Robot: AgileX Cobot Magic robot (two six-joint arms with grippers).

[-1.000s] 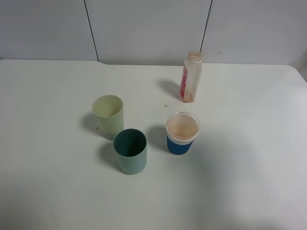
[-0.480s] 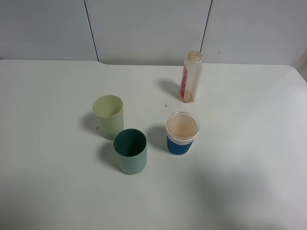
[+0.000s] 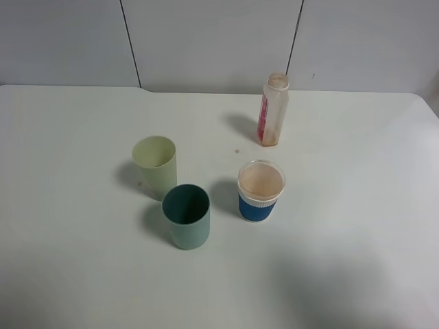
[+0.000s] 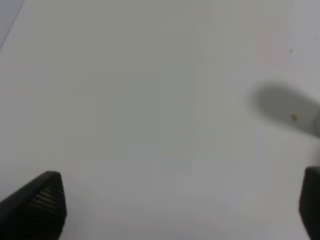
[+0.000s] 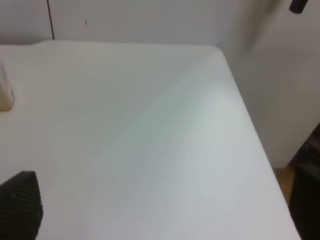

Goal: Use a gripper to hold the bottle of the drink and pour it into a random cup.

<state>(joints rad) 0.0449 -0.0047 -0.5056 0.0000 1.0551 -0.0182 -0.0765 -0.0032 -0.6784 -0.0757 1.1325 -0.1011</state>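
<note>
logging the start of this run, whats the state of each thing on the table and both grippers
bottle: upright, capless, nothing gripping it
pale yellow-green cup: upright, looks empty
dark teal cup: upright, nothing visible inside
blue-sleeved clear cup: upright, pale inside, contents unclear
left gripper: open, over bare table, holding nothing
right gripper: open, holding nothing, bottle base at the edge of its view

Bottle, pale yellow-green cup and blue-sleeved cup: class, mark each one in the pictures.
bottle (image 3: 272, 113), exterior high view, on its pink-red label side
pale yellow-green cup (image 3: 158, 175), exterior high view, on its outer wall
blue-sleeved cup (image 3: 258, 207), exterior high view, on its blue sleeve
</note>
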